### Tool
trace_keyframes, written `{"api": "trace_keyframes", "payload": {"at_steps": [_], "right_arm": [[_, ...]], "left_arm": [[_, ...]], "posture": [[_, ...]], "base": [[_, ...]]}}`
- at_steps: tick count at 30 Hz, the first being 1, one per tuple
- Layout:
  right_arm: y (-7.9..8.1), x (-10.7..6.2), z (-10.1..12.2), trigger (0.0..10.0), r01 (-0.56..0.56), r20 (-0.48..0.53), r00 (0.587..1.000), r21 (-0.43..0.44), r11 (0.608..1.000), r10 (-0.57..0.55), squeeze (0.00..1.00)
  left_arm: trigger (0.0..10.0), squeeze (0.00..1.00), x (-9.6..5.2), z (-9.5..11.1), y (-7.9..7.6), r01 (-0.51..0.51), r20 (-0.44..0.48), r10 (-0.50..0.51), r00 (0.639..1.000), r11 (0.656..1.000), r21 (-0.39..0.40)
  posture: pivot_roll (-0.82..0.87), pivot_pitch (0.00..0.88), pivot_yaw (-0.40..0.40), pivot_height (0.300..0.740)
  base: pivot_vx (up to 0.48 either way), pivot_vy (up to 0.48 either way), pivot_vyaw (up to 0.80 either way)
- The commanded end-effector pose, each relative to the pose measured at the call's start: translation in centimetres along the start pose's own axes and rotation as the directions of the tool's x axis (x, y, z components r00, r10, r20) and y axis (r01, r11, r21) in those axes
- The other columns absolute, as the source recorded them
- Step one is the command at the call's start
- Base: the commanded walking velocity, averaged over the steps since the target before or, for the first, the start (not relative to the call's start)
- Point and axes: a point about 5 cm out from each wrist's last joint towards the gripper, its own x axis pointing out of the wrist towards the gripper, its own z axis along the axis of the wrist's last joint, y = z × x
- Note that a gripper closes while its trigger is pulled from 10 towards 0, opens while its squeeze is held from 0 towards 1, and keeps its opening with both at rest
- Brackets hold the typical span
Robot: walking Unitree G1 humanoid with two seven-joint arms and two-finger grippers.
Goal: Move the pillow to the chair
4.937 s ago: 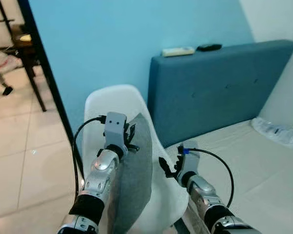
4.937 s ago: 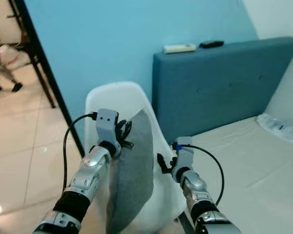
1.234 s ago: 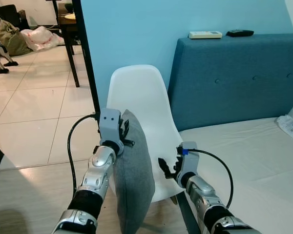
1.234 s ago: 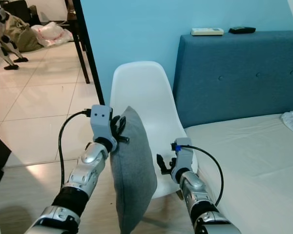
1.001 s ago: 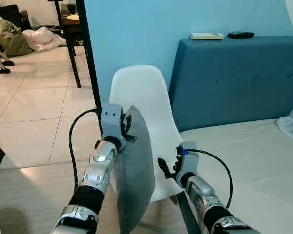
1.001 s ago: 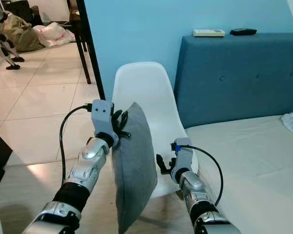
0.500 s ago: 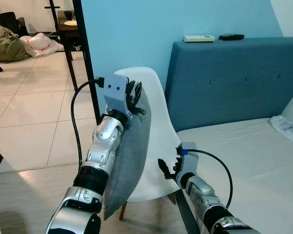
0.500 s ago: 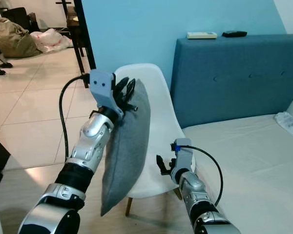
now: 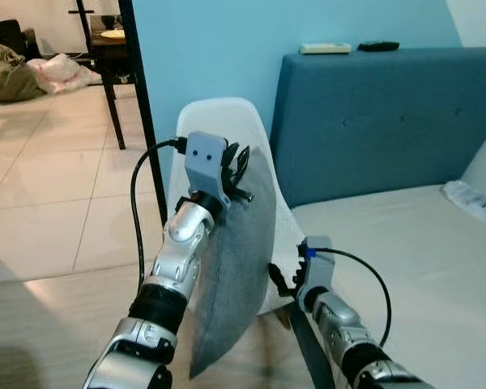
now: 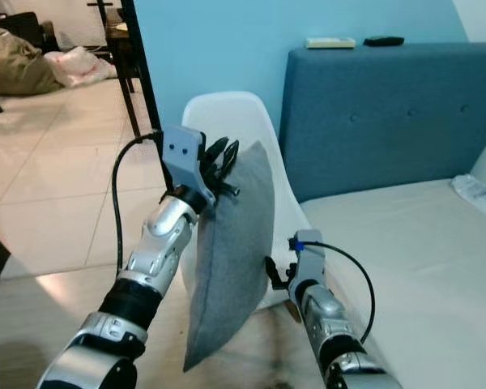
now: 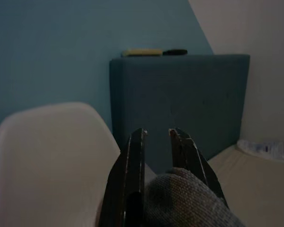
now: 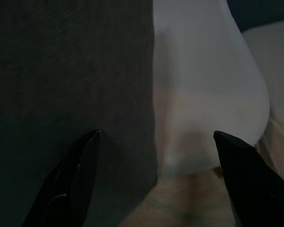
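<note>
A grey pillow (image 9: 235,267) hangs upright by its top corner from my left gripper (image 9: 236,166), which is shut on that corner. It hangs in front of the white shell chair (image 9: 215,121), over the seat's front edge. The wrist view looks along the two black fingers (image 11: 132,161) with pillow fabric (image 11: 189,198) between them and the chair back (image 11: 47,156) just beyond. My right gripper (image 9: 279,279) is held low beside the pillow's right side, open and holding nothing; its fingertips (image 12: 78,165) frame the pillow (image 12: 66,85) and the chair seat (image 12: 203,94).
A bed with a cream mattress (image 9: 405,243) and a blue padded headboard (image 9: 373,113) stands right of the chair. Two remotes (image 9: 324,49) lie on the headboard. A black post (image 9: 142,105) rises left of the chair, with tiled floor (image 9: 49,211) and a dark table beyond.
My left arm has carried the pillow a little to the right and higher. The camera has shifted slightly. The right gripper has moved a little lower.
</note>
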Motion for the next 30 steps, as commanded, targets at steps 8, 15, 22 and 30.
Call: {"api": "trace_keyframes", "payload": {"at_steps": [8,15,22,30], "right_arm": [[-0.3,-0.3,-0.6,10.0,0.025,-0.014,1.000,0.018,1.000,-0.025,0.00],[-0.2,-0.3,-0.7,10.0,0.023,-0.005,1.000,0.030,0.999,-0.023,0.00],[0.0,-0.4,-0.5,10.0,0.009,0.029,1.000,0.046,0.999,-0.010,0.00],[-0.2,-0.9,-1.1,10.0,0.021,0.038,0.999,0.068,0.997,-0.023,0.00]], "left_arm": [[10.0,0.00,-0.6,-0.1,-0.7,-0.001,0.020,0.001,1.000,1.000,0.001],[10.0,0.00,-0.6,0.0,-0.7,-0.001,0.022,0.001,1.000,1.000,-0.007],[10.0,0.00,1.1,2.1,-0.7,0.062,0.086,-0.062,0.994,0.998,-0.007],[10.0,0.00,6.0,10.2,0.1,0.114,0.303,-0.116,0.946,0.993,0.023]], "posture": [[-0.04,0.016,-0.001,0.572],[-0.05,0.024,0.002,0.537],[-0.05,0.030,0.008,0.533],[-0.07,0.038,0.038,0.533]], "base": [[0.000,0.000,0.00],[0.000,0.000,0.00],[0.000,0.000,0.00],[0.000,0.000,0.00]]}}
